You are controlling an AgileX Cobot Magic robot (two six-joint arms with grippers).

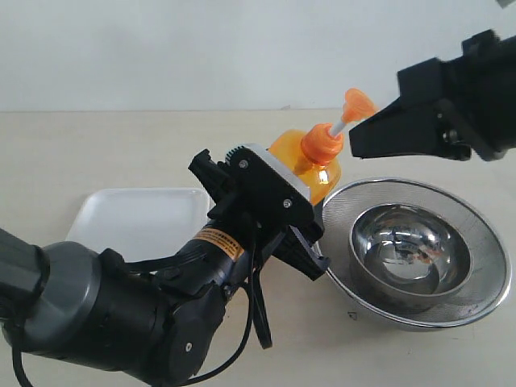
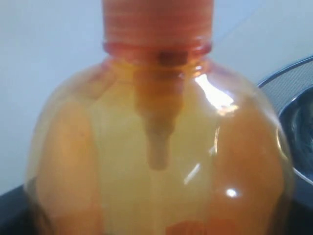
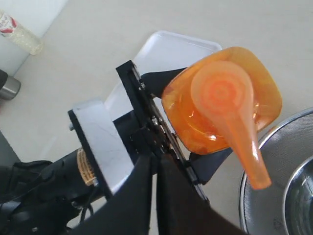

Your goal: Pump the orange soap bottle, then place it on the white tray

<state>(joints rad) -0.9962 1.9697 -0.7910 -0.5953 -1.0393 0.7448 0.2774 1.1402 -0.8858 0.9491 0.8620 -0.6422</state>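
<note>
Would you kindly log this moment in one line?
left gripper: gripping orange soap bottle | right gripper: shut, near pump | white tray: no bottle

There was one orange soap bottle (image 1: 289, 151), one white tray (image 1: 137, 218), two steel bowls (a small bowl (image 1: 411, 254) sitting inside a wide bowl (image 1: 488, 242)), two robot arms, a left arm (image 1: 121, 314) and a right arm (image 1: 468, 89), plus one small clear bottle (image 3: 19, 33).

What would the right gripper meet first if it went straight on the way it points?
Most likely the soap bottle, around its pump and neck, which lean toward the right gripper. Depth is unclear; it could graze the left gripper holding the bottle.
</note>
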